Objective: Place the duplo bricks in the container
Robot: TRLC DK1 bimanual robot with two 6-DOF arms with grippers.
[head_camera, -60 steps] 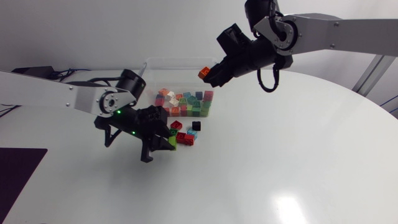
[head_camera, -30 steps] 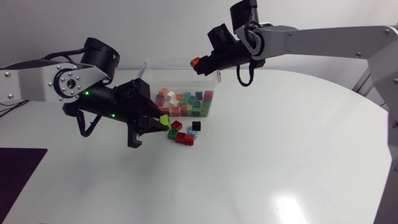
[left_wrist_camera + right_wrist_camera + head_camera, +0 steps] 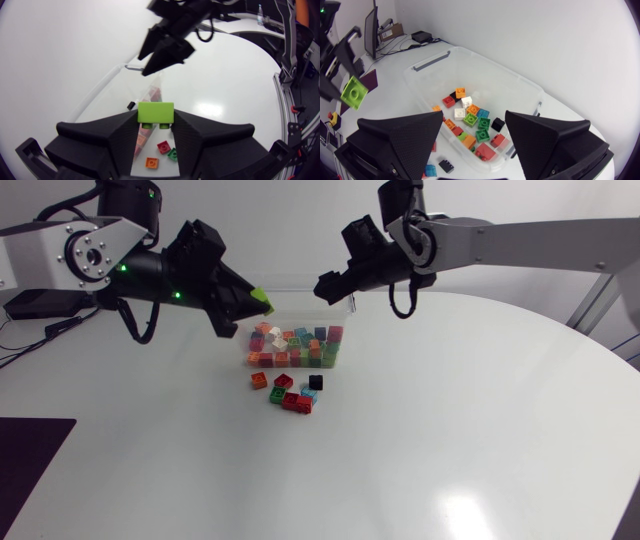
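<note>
Left gripper point(image 3: 255, 302) is clamped on the lime-green plastic duplo brick point(image 3: 156, 111), so I'd get fully over the clear plastic container point(image 3: 296, 278) ahead, dodging the spread-open right gripper point(image 3: 327, 288), then release.

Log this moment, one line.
left gripper: shut on green brick, near container | right gripper: open, empty, over container | loose bricks: on table
</note>
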